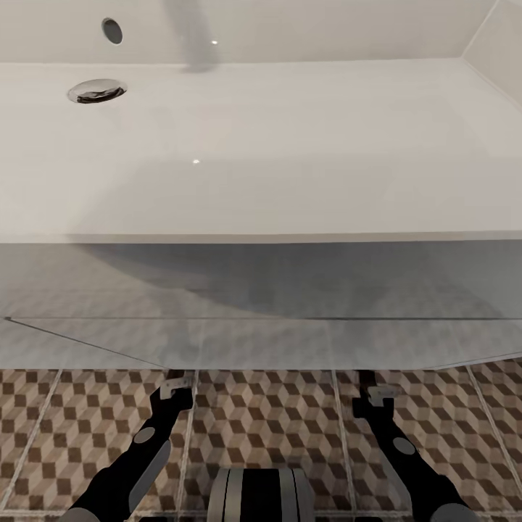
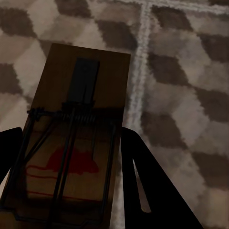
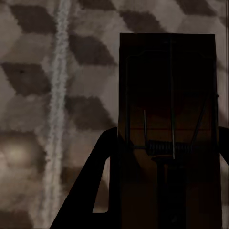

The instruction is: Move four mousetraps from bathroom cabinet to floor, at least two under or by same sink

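A: How many mousetraps are there?
B: Two. One mousetrap (image 2: 76,129) sits between the left arm's jaws, and a second mousetrap (image 3: 169,133) sits between the right arm's jaws.
A: And arms?
B: Two, the left arm (image 1: 141,457) and the right arm (image 1: 406,457).
A: Sinks?
B: One white sink (image 1: 290,145), with one drain (image 1: 96,90) and one overflow hole (image 1: 112,30).

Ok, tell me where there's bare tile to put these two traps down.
Bare bathroom floor lies between the two arms, in front of the sink. Under the left mousetrap and the right mousetrap, patterned tile shows alongside. No crowding visible.
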`<state>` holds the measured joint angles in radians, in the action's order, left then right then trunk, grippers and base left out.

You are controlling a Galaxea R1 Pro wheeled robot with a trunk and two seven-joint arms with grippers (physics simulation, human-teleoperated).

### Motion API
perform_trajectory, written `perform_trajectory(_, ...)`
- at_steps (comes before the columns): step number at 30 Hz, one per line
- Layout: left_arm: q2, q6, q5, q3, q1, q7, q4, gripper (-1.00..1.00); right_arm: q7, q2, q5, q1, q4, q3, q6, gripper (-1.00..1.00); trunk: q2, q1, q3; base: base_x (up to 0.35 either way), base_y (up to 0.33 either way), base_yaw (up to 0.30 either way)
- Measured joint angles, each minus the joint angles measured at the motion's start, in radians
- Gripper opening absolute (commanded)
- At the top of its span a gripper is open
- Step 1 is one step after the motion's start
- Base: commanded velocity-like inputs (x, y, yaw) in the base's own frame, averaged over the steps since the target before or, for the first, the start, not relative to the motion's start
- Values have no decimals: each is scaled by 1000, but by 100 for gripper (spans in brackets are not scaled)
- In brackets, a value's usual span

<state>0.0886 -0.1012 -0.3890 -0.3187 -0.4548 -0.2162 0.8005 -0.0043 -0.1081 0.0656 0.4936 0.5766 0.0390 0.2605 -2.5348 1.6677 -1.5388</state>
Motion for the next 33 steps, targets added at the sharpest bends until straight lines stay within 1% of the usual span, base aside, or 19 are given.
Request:
perform_trajectory(2, 0, 0, 0, 0, 0, 0, -1, -100, 3, 0, -1, 0, 0, -16, 0, -100, 0, 0, 0, 0, 0, 0)
perform_trajectory(5, -1, 0, 0, -1, 0, 0, -1, -100, 4, 0, -4, 0, 0, -22, -1, -100, 0, 0, 0, 0, 0, 0)
perform_trajectory(24, -3, 0, 0, -3, 0, 2, -1, -100, 7, 1, -9, 0, -1, -19, -2, -100, 0, 0, 0, 0, 0, 0)
perform_trajectory(28, -3, 0, 0, -4, 0, 0, -1, -100, 7, 1, -9, 0, -2, -19, -2, -100, -1, 2, -15, 0, 0, 0)
perform_trajectory(33, -3, 1, 0, -5, 0, 0, -1, -100, 7, 1, -9, 0, -2, -20, -2, -100, -1, 2, -15, 0, 0, 0)
